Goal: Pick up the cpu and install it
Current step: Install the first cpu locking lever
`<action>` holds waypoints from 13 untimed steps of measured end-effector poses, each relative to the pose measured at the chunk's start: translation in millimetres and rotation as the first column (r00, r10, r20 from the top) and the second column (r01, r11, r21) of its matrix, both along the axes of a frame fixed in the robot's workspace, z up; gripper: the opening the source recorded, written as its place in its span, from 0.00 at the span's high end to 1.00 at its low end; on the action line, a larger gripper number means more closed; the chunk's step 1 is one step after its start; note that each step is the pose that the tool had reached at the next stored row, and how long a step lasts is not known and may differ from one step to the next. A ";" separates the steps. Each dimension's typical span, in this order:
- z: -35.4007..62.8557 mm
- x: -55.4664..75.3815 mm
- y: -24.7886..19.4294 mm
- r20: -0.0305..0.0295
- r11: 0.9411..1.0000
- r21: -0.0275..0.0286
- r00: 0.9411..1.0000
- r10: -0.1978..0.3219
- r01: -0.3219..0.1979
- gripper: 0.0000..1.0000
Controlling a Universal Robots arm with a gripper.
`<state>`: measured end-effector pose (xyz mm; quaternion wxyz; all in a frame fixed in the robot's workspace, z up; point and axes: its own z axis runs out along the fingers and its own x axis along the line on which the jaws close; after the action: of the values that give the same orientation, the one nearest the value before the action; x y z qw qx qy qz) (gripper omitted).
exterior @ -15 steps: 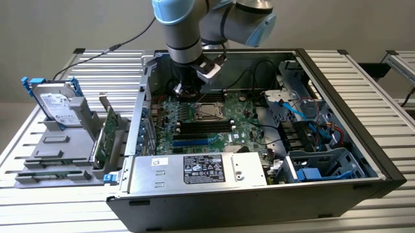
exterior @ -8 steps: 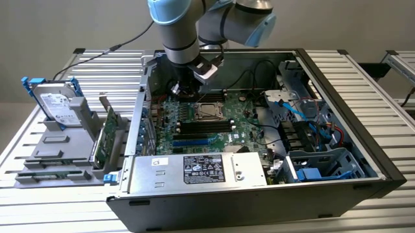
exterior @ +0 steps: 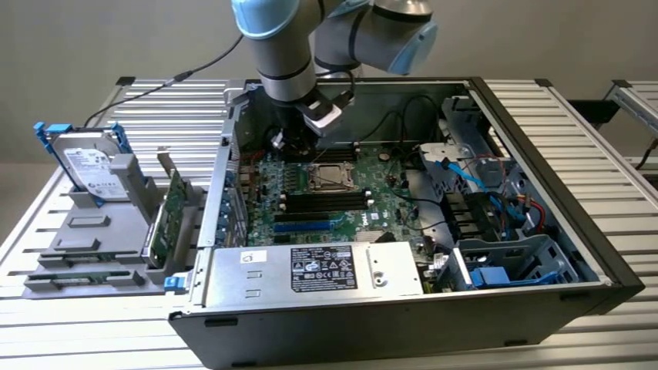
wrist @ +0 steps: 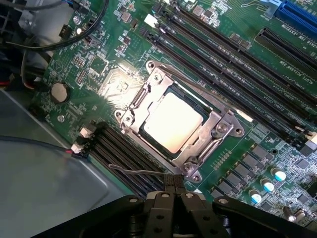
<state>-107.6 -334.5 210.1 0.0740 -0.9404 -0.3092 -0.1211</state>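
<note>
Cpu (wrist: 174, 122) seated in socket; hand (wrist: 174, 184) closed, empty.

Robotics lab: opened computer case (exterior: 575, 231) on aluminium-slat bench (exterior: 175, 108), robot arm (exterior: 283, 54)

Your exterior view looks down from above and in front of the open computer case (exterior: 411, 231), far enough back to take in the whole case and the slatted table (exterior: 575, 123) around it. Your wrist view sits close over the motherboard (wrist: 124, 69), facing steeply down at the CPU socket (wrist: 176, 124). You see that same socket (exterior: 331, 176) in both views, mid-board beside the black memory slots (exterior: 323, 202).
</note>
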 end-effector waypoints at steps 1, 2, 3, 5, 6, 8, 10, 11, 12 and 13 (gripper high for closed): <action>0.0 0.0 0.0 0.000 1.000 0.000 1.000 -0.015 0.015 0.89; -0.1 0.0 0.0 0.000 1.000 0.000 1.000 -0.028 0.028 0.89; -0.1 0.0 0.0 0.000 0.999 0.000 0.999 -0.041 0.041 0.89; -0.2 0.0 0.0 0.000 0.998 0.000 0.998 -0.065 0.065 0.89; -0.2 0.0 0.0 0.000 0.997 0.000 0.997 -0.078 0.078 0.89; -0.3 0.0 0.0 0.001 0.995 0.000 0.995 -0.104 0.104 0.89; -0.3 -0.8 0.5 0.003 0.993 0.000 0.993 -0.117 0.117 0.89; -0.3 -1.6 1.4 0.004 0.993 0.000 0.993 -0.119 0.119 0.89; -0.3 -2.3 2.5 0.005 0.993 0.001 0.993 -0.119 0.119 0.89; -0.3 -3.0 3.9 0.006 0.993 0.001 0.993 -0.119 0.119 0.89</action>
<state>-110.7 -330.7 209.8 0.0659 -0.9567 -0.2529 -0.1279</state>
